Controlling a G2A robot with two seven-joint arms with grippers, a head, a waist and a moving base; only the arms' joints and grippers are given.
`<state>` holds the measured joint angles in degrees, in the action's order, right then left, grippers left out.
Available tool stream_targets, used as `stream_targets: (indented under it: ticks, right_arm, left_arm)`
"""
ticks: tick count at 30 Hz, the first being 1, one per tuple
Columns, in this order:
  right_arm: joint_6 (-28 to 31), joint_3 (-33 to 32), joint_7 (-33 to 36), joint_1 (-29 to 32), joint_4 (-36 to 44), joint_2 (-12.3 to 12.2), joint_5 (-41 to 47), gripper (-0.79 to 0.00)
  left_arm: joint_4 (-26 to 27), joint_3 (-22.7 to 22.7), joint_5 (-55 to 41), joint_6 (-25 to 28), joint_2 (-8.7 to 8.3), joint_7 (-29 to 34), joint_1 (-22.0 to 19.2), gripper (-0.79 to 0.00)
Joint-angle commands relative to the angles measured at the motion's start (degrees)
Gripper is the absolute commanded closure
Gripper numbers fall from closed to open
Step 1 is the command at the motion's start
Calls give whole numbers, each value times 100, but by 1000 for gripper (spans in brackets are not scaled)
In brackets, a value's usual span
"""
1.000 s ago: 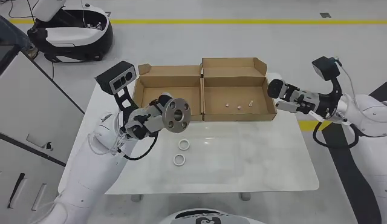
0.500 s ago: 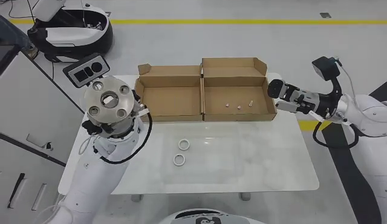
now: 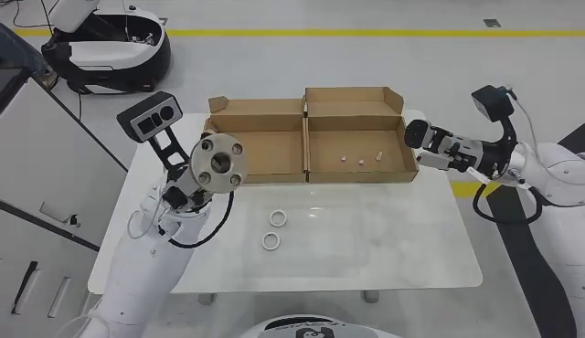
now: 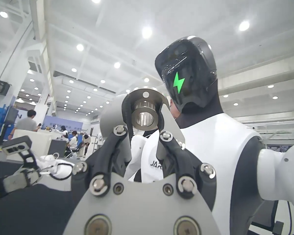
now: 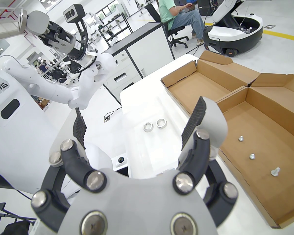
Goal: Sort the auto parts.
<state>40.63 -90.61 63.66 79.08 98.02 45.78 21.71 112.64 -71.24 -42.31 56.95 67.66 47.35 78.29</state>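
Flanged hub [image 3: 218, 163] held up off the bench [image 3: 384, 237], pinched in the left claw [image 4: 143, 119].

The left claw's fingers press on the hub's barrel from both sides and hold it in the air by the near left corner of the left cardboard box [image 3: 260, 123], with the drilled disc tilted up toward the top camera. The right cardboard box [image 3: 356, 121] stands against the left one at the back of the bench, with three small bolts [image 3: 361, 160] in a loose row on its floor. Two metal rings [image 3: 278, 217] lie on the bench in front of the left box, near each other but apart. The right claw [image 5: 139, 110] hangs spread at the right box's outer end. Half a second ago the disc faced straight up, farther out over the bench's left edge. It has since tipped and come in toward the box, while the right arm has stayed put.
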Motion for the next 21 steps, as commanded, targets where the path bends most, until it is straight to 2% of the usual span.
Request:
stream_targets:
  ticks: [1, 4, 13, 21]
  right_arm:
    - [0, 0, 0, 0, 0, 0, 0, -785]
    - [0, 0, 0, 0, 0, 0, 0, -785]
    - [0, 0, 0, 0, 0, 0, 0, -785]
    - [0, 0, 0, 0, 0, 0, 0, -785]
  left_arm:
    - [48, 9, 19, 43, -18, -44, 30, 0]
    - [155, 60, -34, 79, -47, -80, 49, 0]
    - [535, 107, -1119, 105, -11, -106, 126, 0]
    - [545, 97, -1155, 105, -5, -106, 131, 0]
